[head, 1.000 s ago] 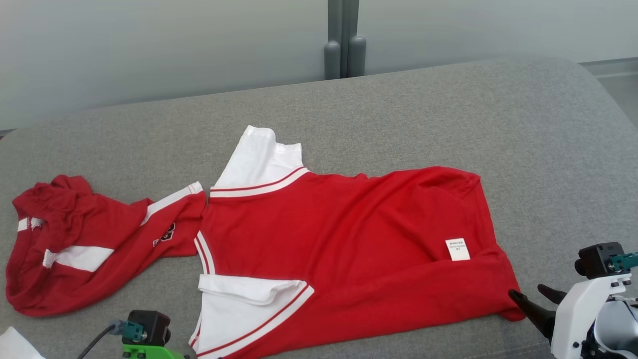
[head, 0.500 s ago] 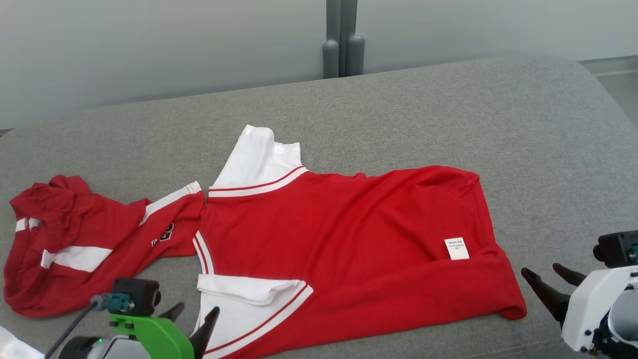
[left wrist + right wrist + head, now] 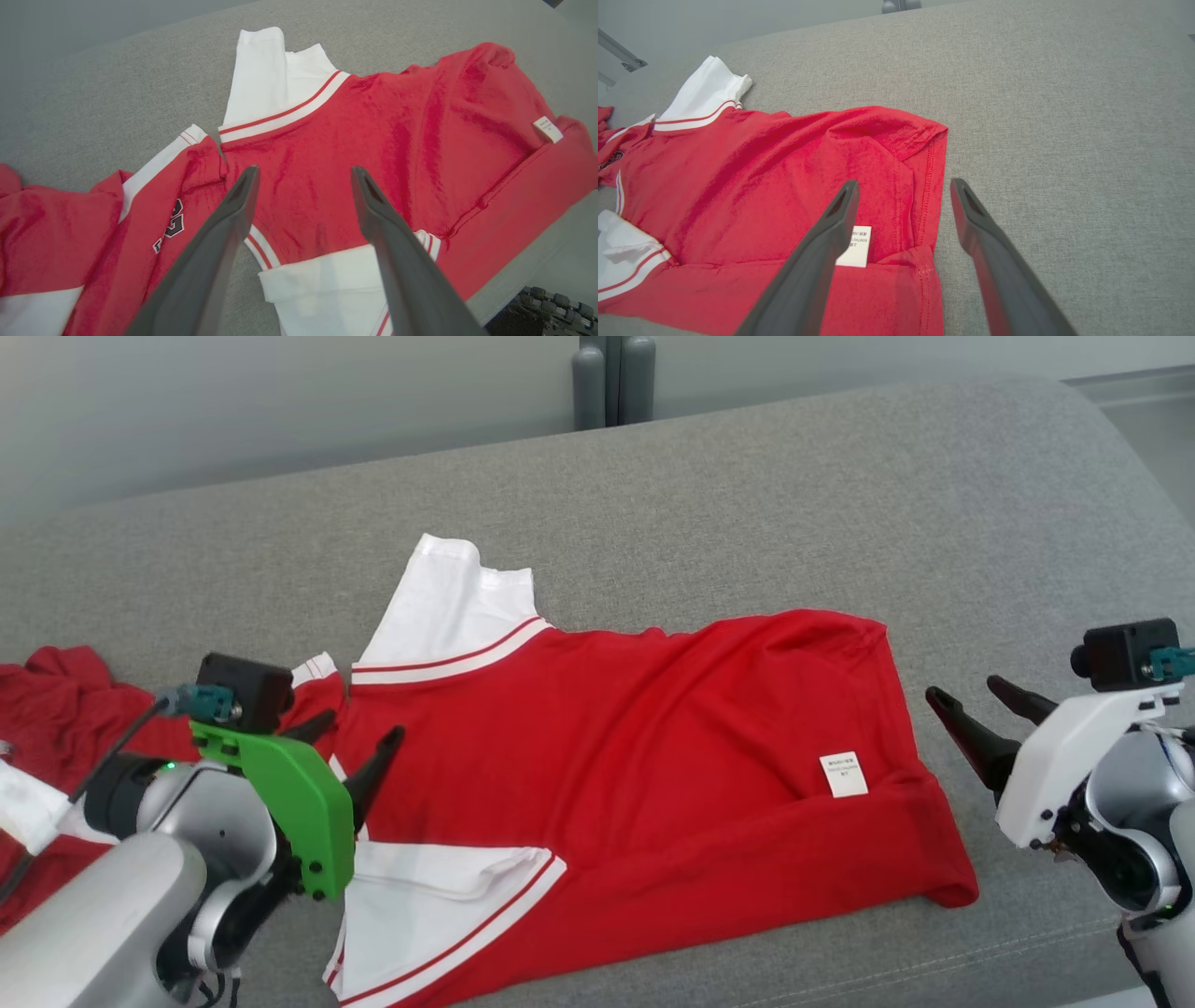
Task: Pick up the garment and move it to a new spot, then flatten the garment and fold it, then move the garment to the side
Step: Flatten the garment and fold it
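Note:
The garment (image 3: 616,737) is a red shirt with white sleeves, lying spread on the grey cushion (image 3: 747,504), neck end to the left and hem to the right. Its near edge is folded over, and a white label (image 3: 843,774) shows close to the hem. My left gripper (image 3: 362,726) hovers open over the neck end, its fingers (image 3: 233,219) astride the red cloth (image 3: 373,135) and holding nothing. My right gripper (image 3: 963,688) is open and empty just right of the hem; in the right wrist view (image 3: 904,183) it straddles the hem's edge (image 3: 934,186).
A second red and white garment (image 3: 56,709) lies crumpled at the left, touching the shirt's neck; its dark emblem (image 3: 170,226) shows. A white cloth (image 3: 28,807) sits by my left arm. A grey post (image 3: 611,378) stands behind the cushion. Bare cushion stretches behind and to the right.
The camera has tilted, shifting the whole picture. My left gripper has risen from the bottom edge to over the neck end. My right gripper has lifted away from the hem's near corner.

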Controlling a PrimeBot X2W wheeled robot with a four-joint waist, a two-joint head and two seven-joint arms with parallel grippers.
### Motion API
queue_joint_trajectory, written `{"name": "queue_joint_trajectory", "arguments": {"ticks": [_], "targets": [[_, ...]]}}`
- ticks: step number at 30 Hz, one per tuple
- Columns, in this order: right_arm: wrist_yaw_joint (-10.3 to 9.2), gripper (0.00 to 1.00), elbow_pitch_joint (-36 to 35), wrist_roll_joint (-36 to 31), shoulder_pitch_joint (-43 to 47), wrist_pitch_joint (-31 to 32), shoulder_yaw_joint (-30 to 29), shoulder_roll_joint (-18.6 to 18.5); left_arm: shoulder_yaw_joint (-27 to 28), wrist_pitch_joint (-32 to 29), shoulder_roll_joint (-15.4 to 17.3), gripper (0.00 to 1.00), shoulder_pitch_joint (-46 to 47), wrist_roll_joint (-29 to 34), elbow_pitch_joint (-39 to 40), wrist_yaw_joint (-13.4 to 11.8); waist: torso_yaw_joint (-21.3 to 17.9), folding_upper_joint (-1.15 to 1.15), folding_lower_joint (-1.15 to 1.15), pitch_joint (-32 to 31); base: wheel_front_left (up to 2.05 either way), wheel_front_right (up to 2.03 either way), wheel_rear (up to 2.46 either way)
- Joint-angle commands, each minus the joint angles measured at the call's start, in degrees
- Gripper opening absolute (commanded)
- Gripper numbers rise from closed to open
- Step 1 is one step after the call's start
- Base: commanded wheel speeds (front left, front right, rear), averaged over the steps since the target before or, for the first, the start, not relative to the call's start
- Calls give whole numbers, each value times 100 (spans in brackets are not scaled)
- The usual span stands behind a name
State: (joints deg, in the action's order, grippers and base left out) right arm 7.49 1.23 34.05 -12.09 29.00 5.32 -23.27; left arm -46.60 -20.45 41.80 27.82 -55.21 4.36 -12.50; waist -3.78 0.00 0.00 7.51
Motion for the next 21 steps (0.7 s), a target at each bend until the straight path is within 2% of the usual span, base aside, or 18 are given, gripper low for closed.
{"name": "queue_joint_trajectory", "arguments": {"ticks": [1, 10, 21], "targets": [[0, 100, 97, -43, -181, 15, 55, 51, 13, -73, -53, 100, 238, -6, -155, 91, -170, 0, 0, 244, 0, 0, 0], [1, 100, 752, 52, -1324, -12, 378, 332, 88, -697, -432, 100, 1709, -31, -1257, 719, -400, 0, 0, 917, 0, 0, 0], [1, 100, 1545, 85, -2298, -94, 479, 693, -18, -996, -755, 100, 3233, 152, -2488, 1652, -609, 0, 0, 1748, 0, 0, 0]]}}
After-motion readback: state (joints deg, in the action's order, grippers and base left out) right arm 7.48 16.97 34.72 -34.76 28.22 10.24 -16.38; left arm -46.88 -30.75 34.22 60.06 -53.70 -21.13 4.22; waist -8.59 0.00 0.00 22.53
